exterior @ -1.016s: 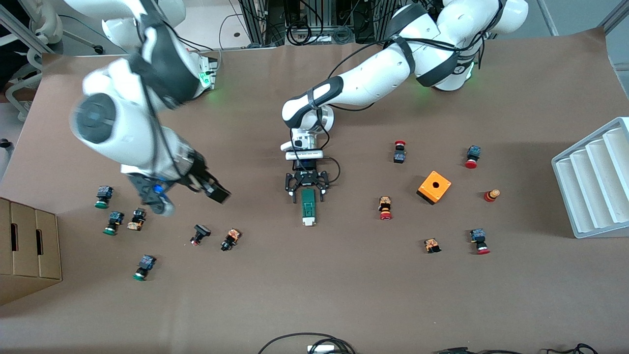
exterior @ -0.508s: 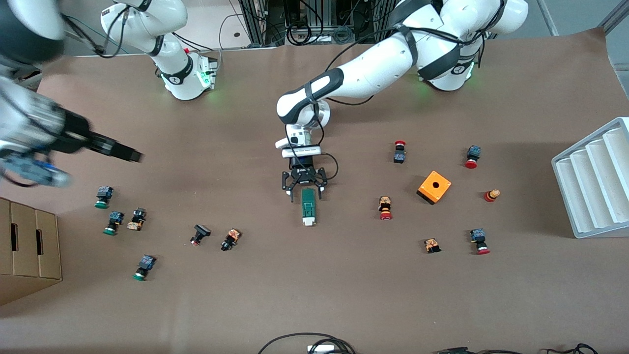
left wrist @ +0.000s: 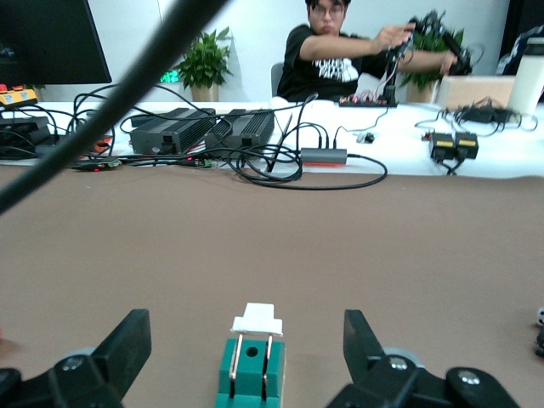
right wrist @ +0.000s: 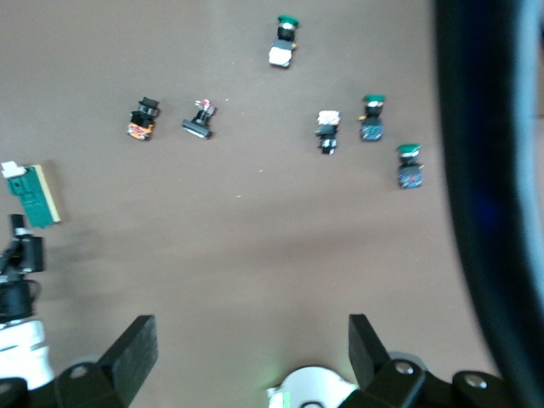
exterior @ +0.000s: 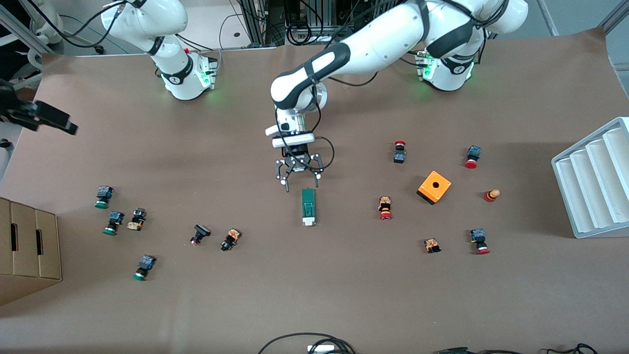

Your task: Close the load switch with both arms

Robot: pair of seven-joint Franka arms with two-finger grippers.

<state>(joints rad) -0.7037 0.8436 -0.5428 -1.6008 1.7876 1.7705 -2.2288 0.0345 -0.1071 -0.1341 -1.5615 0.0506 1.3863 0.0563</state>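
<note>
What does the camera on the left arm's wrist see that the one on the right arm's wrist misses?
Only the left wrist view shows a seated person, a potted plant and cables on a white desk, with the left end effector open.

Only the right wrist view shows the green-capped push buttons scattered on the table, with the right end effector open high above them.

Both show the load switch and the brown table.

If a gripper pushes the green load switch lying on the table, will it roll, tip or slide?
The load switch lies flat and is long and boxy, so it will probably slide, not roll. Small, so likely light. A push off-centre may turn it.
</note>
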